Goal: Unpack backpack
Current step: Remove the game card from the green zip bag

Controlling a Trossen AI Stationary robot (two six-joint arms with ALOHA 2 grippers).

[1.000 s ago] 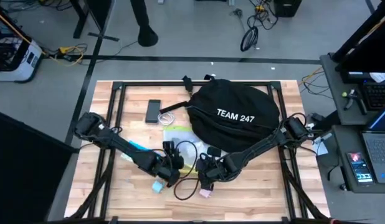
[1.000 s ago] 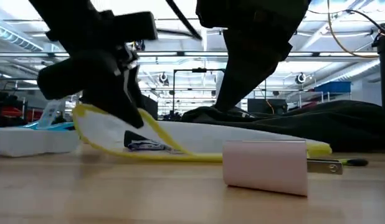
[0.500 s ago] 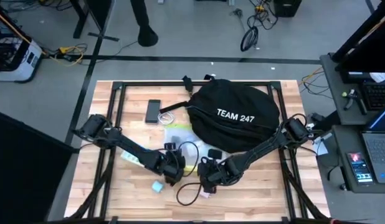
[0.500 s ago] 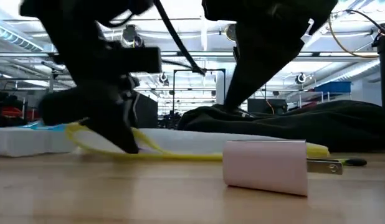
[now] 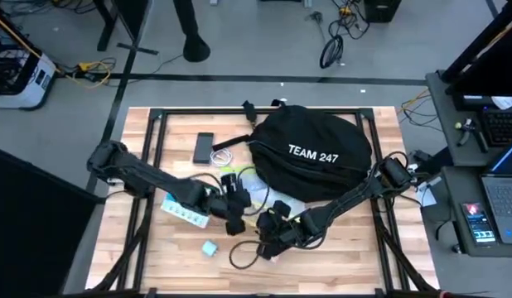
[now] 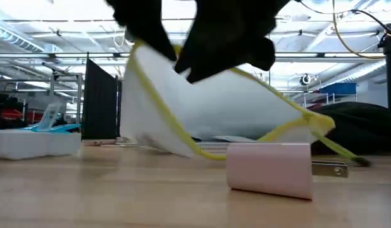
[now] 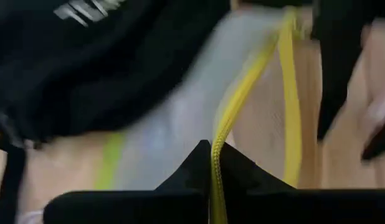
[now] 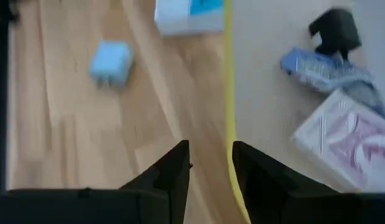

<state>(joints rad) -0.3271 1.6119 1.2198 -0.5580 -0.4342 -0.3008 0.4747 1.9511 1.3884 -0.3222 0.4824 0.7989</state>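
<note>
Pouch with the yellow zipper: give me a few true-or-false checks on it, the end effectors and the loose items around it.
1. One end of the clear pouch is up off the table. True.
2. The left end effector is shut on the pouch's yellow zipper edge. True.
3. The right end effector is shut. False: its fingers stand apart, and the yellow edge runs between them.
4. The black phone lies on top of the backpack. False: it lies on the table beside the backpack.
5. The pink charger is up in the air. False: it rests on the table, ungripped.
</note>
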